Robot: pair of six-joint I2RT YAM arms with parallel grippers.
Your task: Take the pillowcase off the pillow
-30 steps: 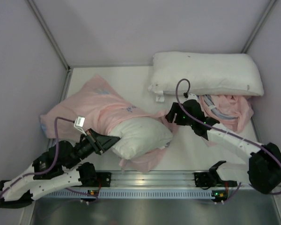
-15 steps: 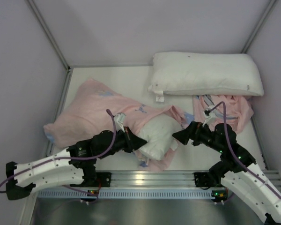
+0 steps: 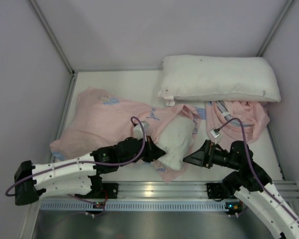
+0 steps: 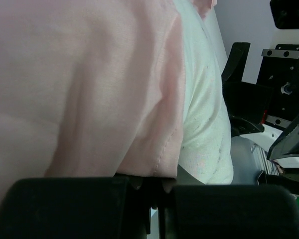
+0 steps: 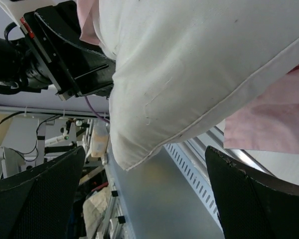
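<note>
The pillowcase (image 3: 104,124) lies pink side up at the left, with small blue patches showing. The white pillow (image 3: 177,142) sticks out of its open end near the table's front middle. My left gripper (image 3: 157,152) is shut on the pink hem of the pillowcase (image 4: 79,89) beside the pillow (image 4: 204,124); its jaws (image 4: 154,186) pinch the stitched edge. My right gripper (image 3: 189,158) is open and empty, just right of the pillow's near corner. In the right wrist view the pillow (image 5: 199,64) hangs above the gap between the fingers (image 5: 35,199).
A second white pillow (image 3: 219,77) with a small corner tag (image 3: 169,103) lies at the back right. Another crumpled pink case (image 3: 239,119) lies in front of it. A metal rail (image 3: 154,190) runs along the near edge. Walls close in on three sides.
My left gripper has moved right along the front with the case hem. My right gripper has moved toward the table's front, to the pillow's near right corner. The pillow has shifted right.
</note>
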